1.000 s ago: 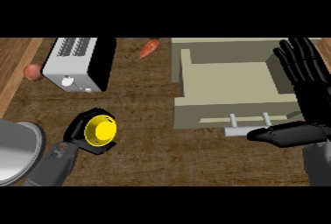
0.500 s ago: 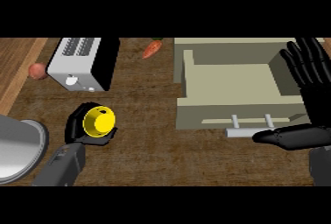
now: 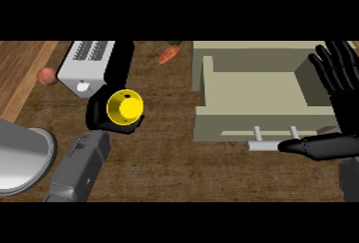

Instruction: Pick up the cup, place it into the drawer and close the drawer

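Holding the cup in curled fingers, the left hand keeps it above the counter, well left of the drawer, with the yellow inside visible because the camera looks down, and the cup is about upright in the grasp. This looks like a side grip: the black fingers wrap the cup's body from below and behind, which leaves the mouth free. The drawer stands pulled out, its beige box open to the top and its handle facing the robot, so there is room to lower the cup straight in. The right hand shows at the right edge with straight fingers up and the thumb lying just beside the handle's right end; it holds nothing, and I judge it is waiting there to push the drawer front once the cup is inside. A toaster sits behind the cup, a carrot lies near the drawer's far left corner, and a grey bowl fills the lower left. The step in hand seems to be the carry: the cup must cross rightward over the drawer's left wall before release.
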`<action>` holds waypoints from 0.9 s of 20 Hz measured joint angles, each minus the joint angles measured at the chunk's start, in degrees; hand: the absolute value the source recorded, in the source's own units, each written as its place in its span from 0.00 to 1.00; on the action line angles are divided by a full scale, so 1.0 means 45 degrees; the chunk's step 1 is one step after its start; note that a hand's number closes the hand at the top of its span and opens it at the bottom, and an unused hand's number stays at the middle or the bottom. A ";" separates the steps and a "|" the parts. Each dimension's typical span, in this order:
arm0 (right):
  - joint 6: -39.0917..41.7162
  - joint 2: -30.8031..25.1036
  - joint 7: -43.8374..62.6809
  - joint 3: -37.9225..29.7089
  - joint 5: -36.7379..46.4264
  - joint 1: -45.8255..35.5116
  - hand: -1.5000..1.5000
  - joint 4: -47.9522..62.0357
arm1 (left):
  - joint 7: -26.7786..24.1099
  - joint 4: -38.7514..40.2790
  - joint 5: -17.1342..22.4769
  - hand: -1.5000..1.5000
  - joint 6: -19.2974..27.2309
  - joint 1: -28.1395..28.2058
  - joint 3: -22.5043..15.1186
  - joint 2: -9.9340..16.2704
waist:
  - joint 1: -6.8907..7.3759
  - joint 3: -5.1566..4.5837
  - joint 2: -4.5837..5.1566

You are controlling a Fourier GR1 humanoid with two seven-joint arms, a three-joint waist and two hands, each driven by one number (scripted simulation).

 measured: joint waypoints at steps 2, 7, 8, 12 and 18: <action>-0.0038 0.0078 -0.0081 0.0088 0.0134 0.0141 0.00 -0.0046 | 0.0775 -0.0775 0.0036 1.00 0.0153 -0.0537 -0.0213 -0.0214 | 0.0051 0.0008 -0.0035; 0.0138 -0.0096 -0.0452 -0.0172 0.0159 0.0240 0.00 0.0307 | 0.2996 -0.2757 0.0088 1.00 0.0670 -0.1512 -0.1029 -0.0757 | 0.0099 0.0014 -0.0055; 0.0097 -0.0076 -0.0340 -0.0144 0.0167 0.0292 0.00 0.0120 | 0.3484 -0.3073 0.0121 1.00 0.0845 -0.1770 -0.1146 -0.0843 | 0.0076 0.0015 -0.0054; -0.0028 0.0073 -0.0543 -0.0080 0.0322 0.0109 0.00 0.0412 | 0.5400 -0.4226 0.0530 1.00 0.2029 -0.2786 -0.2169 -0.1042 | 0.0019 0.0009 -0.0044; 0.0122 0.0037 -0.0816 -0.0167 0.0299 0.0391 0.00 0.0258 | 0.7645 -0.4099 0.0822 1.00 0.3980 -0.5190 -0.3103 -0.1137 | -0.0210 0.0010 0.0018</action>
